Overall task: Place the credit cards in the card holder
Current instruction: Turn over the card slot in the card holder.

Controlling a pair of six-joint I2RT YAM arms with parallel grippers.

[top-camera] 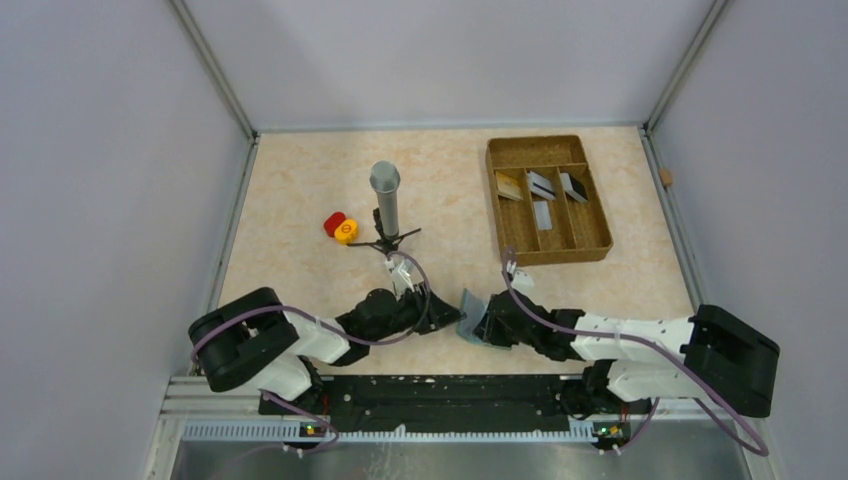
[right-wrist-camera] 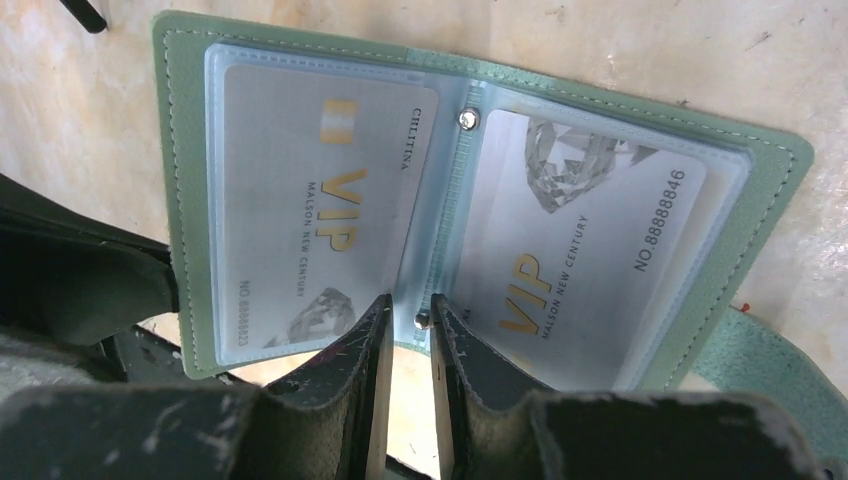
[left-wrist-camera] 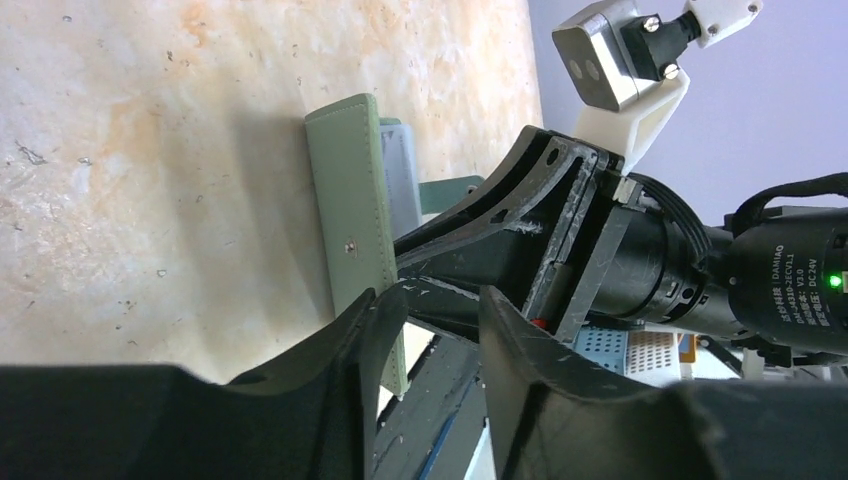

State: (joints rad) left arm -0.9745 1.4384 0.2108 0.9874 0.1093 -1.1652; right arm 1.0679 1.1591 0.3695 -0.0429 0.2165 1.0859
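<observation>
Pale grey walls (top-camera: 430, 50), beige marbled tabletop (top-camera: 290, 190), metal corner rails (top-camera: 212, 65), even light

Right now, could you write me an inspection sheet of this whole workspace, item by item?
Surface: beige marbled table, lightly scuffed.
Job's things: card holder open between the arms, a VIP card in each clear sleeve; four credit cards lie in the brown tray.
Clutter: grey cylinder on a black stand; red cap and yellow cap beside it.
Grippers: right gripper slightly open at the card holder's spine; left gripper open at its cover edge.
Cables: purple cables loop along both arms.
Surroundings: grey walls on three sides; metal rail under the arm bases.
</observation>
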